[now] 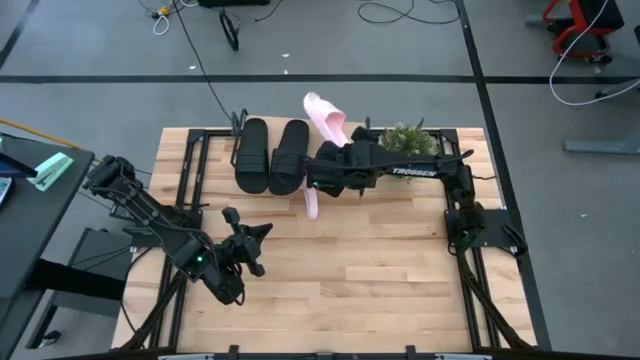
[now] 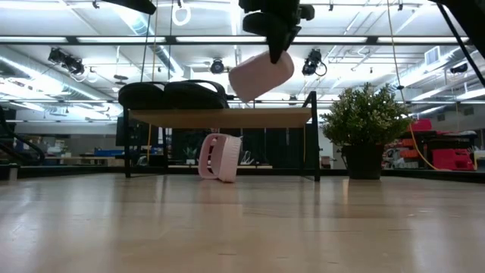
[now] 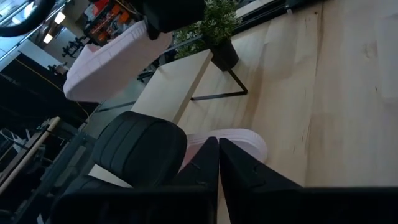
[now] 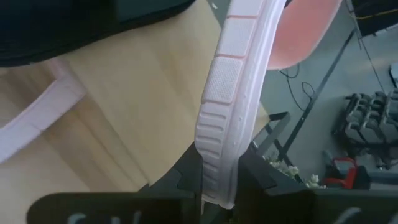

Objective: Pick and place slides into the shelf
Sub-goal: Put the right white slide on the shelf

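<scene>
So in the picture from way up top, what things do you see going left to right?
Left tool → black slides on the shelf → pink slide held up in the right tool → little plant.

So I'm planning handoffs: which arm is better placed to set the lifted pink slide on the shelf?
The right. Its claw is shut on the pink slide above the shelf; the left claw waits far off.

Two black slides [image 1: 270, 155], two pink slides [image 1: 326, 118].
</scene>
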You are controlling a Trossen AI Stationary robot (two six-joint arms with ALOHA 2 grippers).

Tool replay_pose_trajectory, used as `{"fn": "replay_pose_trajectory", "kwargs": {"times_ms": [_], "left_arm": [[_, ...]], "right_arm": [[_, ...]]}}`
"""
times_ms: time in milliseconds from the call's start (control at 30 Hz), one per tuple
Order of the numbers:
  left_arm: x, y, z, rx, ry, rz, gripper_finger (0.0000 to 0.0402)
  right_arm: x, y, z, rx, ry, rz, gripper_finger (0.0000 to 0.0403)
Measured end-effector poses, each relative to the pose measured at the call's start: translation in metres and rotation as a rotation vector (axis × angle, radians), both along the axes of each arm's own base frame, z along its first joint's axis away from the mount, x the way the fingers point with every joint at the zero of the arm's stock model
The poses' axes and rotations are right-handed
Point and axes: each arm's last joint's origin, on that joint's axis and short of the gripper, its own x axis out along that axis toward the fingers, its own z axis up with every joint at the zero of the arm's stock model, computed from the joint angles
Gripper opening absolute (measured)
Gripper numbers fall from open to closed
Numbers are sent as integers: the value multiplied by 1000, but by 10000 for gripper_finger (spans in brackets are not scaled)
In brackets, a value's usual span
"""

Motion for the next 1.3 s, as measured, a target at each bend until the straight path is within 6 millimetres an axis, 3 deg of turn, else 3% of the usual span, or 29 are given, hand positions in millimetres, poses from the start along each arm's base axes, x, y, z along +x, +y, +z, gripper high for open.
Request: {"fn": "replay_pose_trajectory", "kwargs": {"times_ms": [567,867,1000,1100,1300], "left_arm": [[0,0,0,0,0,0,14],[1,1,0,8,5,3,22],[1,1,0,8,6,2,13],[1,1,0,8,5,2,10],[1,2,0,9,6,6,18]], "right_arm": [[-2,-13,1,9,-87,-117,59],[-1,-6,2,73,-98,-99,59],[-2,-5,15,87,-158,-101,59],[-4,-6,35,87,-263,-115,59],[-3,-14,71,53,-604,-119,59]]}}
